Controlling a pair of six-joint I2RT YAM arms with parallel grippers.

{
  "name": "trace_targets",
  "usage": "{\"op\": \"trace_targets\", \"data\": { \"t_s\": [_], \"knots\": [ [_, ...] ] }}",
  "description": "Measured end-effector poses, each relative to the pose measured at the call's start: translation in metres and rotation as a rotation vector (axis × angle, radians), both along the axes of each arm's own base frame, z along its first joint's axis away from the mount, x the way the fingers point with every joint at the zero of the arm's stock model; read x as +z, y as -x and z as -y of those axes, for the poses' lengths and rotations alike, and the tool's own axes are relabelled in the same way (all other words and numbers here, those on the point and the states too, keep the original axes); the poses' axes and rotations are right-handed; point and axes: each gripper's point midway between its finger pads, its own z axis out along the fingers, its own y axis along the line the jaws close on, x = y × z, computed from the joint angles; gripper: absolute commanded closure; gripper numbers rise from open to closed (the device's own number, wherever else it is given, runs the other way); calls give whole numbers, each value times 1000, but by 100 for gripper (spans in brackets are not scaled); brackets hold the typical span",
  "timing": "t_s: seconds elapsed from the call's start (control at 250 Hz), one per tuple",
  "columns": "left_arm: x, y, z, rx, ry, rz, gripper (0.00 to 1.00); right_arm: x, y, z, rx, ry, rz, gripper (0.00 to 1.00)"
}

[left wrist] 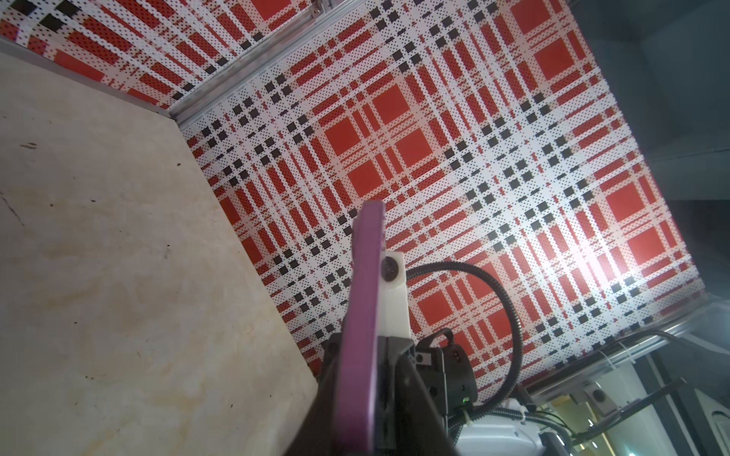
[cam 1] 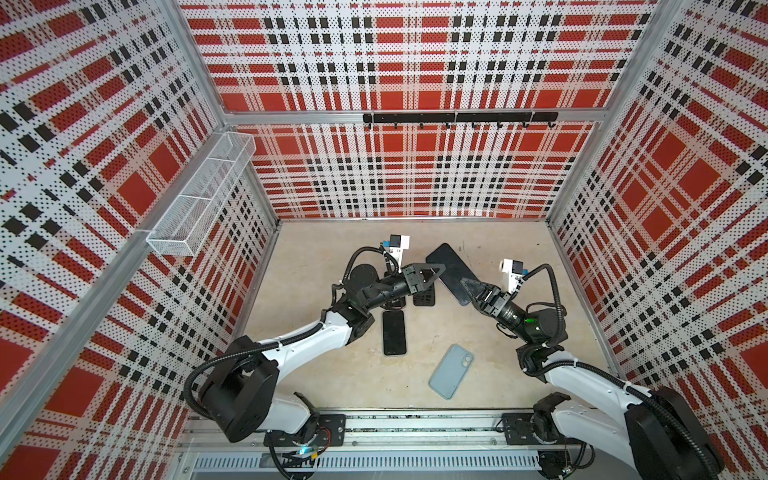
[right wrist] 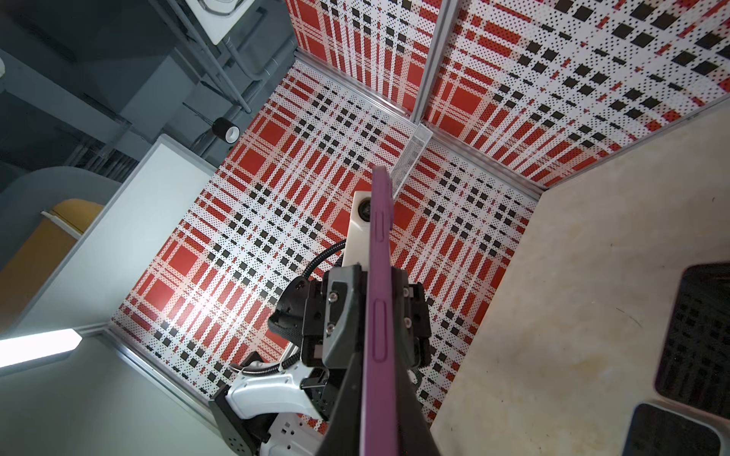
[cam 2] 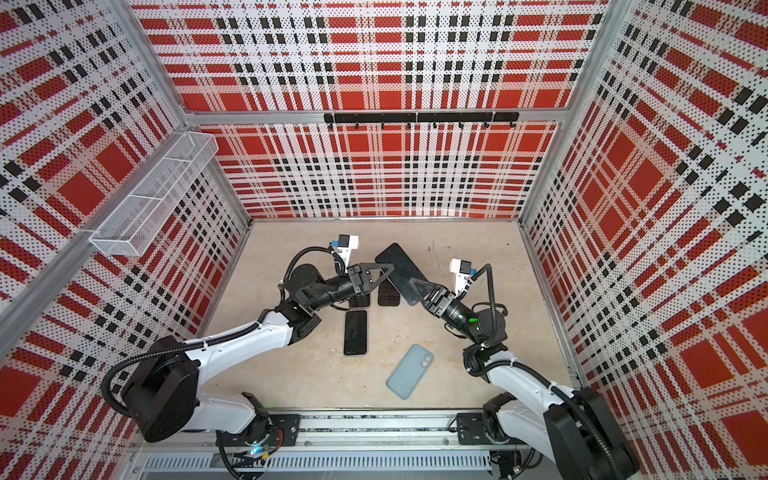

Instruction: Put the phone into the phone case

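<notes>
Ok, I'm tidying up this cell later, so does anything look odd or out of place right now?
Only one thing: the purple case hangs above the table at a slant, between the jaws of the right gripper and left gripper. The black phone and blue case lie flat.

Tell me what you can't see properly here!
1. Two dark slabs: in both top views the left arm partly covers them; phones or cases, unclear.
2. Purple case: wrist views show only its edge, top views a dark face; phone inside or not, unclear.
3. Left gripper: in its wrist view the case hides the gap; pinching or loose, unclear.
</notes>
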Motion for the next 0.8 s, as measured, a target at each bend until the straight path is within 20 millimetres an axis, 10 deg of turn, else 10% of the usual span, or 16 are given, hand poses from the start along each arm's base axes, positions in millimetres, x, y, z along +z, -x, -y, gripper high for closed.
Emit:
{"op": "trace_targets", "data": {
  "t_s": [0.276,0.632,0.8],
  "knots": [
    [-4,-11,-12,43,-28,-4,18,4,-7,22,-83,16,-5,100],
    [13,13,-39,170,-579,312,23,38,8,105,-498,356,-67,100],
    [-28,30,-10,18,-924,502,26,-3,18,127,-578,598,-209,100]
  ]
}}
